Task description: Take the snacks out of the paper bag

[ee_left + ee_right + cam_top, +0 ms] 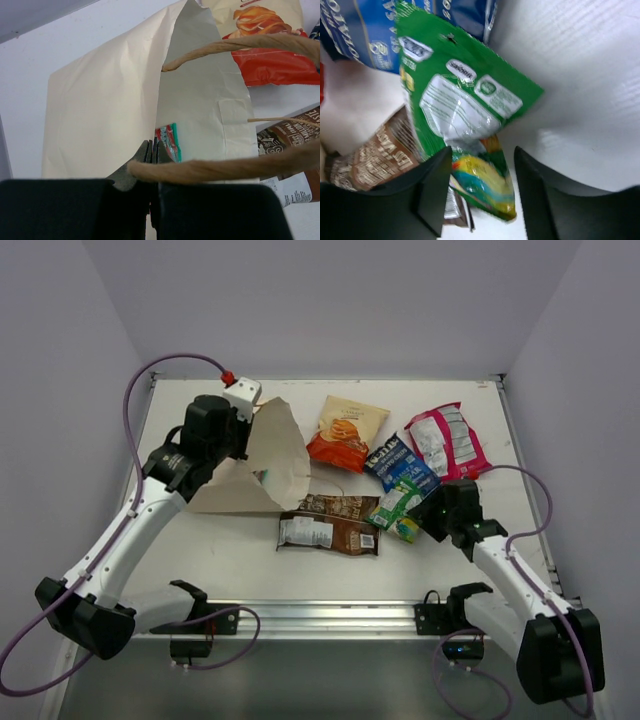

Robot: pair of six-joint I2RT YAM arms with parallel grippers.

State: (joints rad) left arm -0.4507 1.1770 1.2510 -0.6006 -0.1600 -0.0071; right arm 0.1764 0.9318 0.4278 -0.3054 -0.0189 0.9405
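The tan paper bag [262, 462] lies on its side at the left, its mouth facing right. My left gripper [243, 428] [152, 145] is shut on the bag's upper wall and holds the mouth open. A teal candy pack [169, 141] lies inside the paper bag [100, 110]. Out on the table are the orange chips [345, 432], the pink packet [448, 440], the dark blue packet [400, 462], the brown packet [330, 524] and the small green packet [397, 506]. My right gripper [425, 512] [482, 170] stands open astride the green packet's [455, 110] lower end.
A twisted cord handle [225, 167] crosses just in front of my left fingers. The blue packet [370, 35] and brown packet [380, 155] press close against the green one. The white table [230, 560] ends at a metal rail [330, 615] in front.
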